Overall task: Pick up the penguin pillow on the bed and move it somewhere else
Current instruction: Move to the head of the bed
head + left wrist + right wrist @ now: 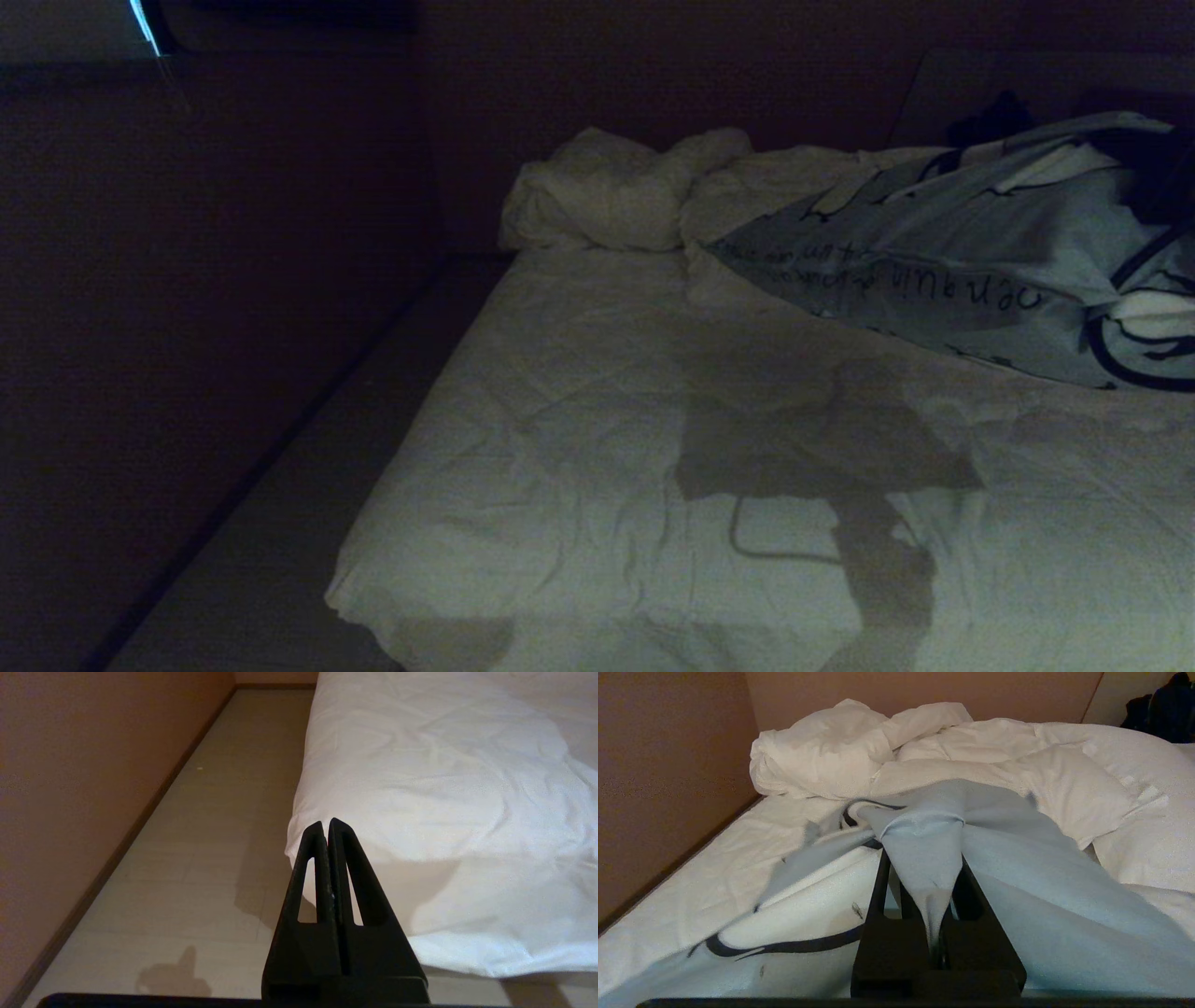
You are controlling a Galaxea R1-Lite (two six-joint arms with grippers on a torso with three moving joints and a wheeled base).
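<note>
My left end effector (329,828) hangs near the bed's (420,788) corner, over the floor (205,858), its two black fingers pressed together on nothing. The duvet (467,826) bulges over the bed's edge just beyond it, and a brown wall (84,788) runs along the far side of the floor strip.

My right end effector (931,905) is clamped on the pillow (1017,868): a fold of grey-blue cloth is pinched between its fingers and bunches up over them. From that grip the pillow drapes down onto the bed on both sides, its white penguin print with black outline showing beside the fingers.

In the head view the pillow (980,252) sits at the bed's right side, raised at its right end, with dark script along its lower flange. Farther up the bed, crumpled white bedding (616,191) is heaped against the wall at the head.
</note>
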